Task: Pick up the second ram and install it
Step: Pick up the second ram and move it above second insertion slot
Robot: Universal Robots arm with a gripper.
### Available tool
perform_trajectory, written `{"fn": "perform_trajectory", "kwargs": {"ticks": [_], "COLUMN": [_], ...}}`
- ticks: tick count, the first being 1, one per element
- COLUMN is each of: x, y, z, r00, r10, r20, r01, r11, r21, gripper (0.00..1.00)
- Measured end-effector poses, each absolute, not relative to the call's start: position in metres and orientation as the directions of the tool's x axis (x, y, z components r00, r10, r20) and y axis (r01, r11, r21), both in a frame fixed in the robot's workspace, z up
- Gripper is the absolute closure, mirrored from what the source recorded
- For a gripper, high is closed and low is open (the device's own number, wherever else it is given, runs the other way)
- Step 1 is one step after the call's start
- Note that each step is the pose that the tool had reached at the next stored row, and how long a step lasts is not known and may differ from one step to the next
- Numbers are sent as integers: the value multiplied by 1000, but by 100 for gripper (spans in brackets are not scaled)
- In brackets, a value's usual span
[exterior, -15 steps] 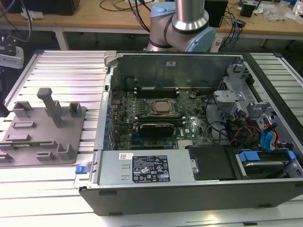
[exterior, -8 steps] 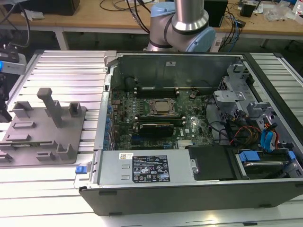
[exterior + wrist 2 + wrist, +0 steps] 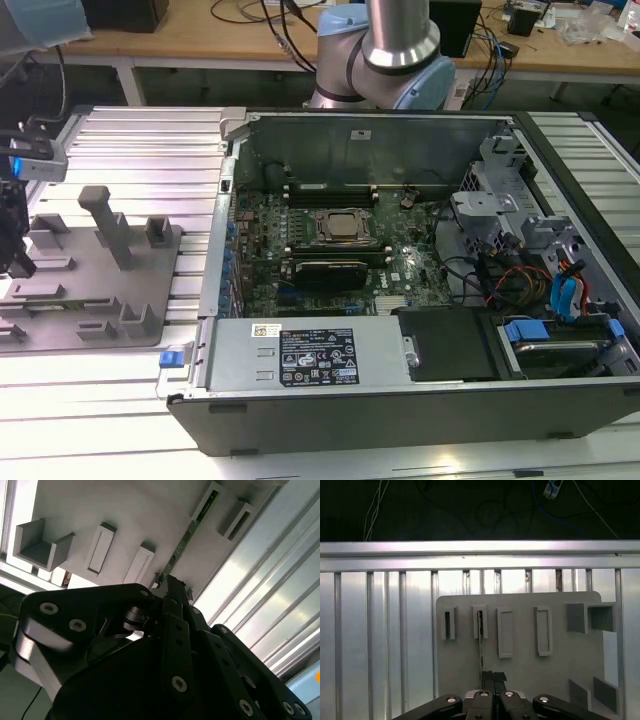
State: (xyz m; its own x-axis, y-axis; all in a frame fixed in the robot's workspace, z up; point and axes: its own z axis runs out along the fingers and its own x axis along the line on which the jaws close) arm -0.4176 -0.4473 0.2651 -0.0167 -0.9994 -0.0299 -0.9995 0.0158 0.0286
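Note:
The second ram (image 3: 192,527) is a thin green stick standing on edge in the slotted holders of a grey fixture plate (image 3: 525,675). In the first wrist view the second ram (image 3: 481,645) runs from one slot straight to my fingertips. My gripper (image 3: 493,676) has its two black fingers pressed together over the stick's near end, and the stick still rests in its holder. The second wrist view has the gripper (image 3: 172,586) meeting the stick's end the same way. In the exterior view the gripper (image 3: 18,262) hangs low over the plate at the view's far left.
The open computer case (image 3: 400,400) lies to the exterior view's right of the fixture plate (image 3: 90,290), with the CPU socket (image 3: 343,227) mid-board and memory slots (image 3: 330,187) behind it. Grey pegs (image 3: 100,215) rise from the plate. Ribbed aluminium table (image 3: 385,630) surrounds everything.

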Motion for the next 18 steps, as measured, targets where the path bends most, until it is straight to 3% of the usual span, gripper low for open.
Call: {"fn": "perform_trajectory", "kwargs": {"ticks": [17, 18], "x": [-408, -408], "y": [-456, -456], "z": [236, 235], "r00": [-9, -9], "r10": [-1000, -1000], "r20": [-30, -30], "r01": [-1000, -1000], "r11": [8, 8], "r21": [29, 29], "gripper": [92, 86]}}
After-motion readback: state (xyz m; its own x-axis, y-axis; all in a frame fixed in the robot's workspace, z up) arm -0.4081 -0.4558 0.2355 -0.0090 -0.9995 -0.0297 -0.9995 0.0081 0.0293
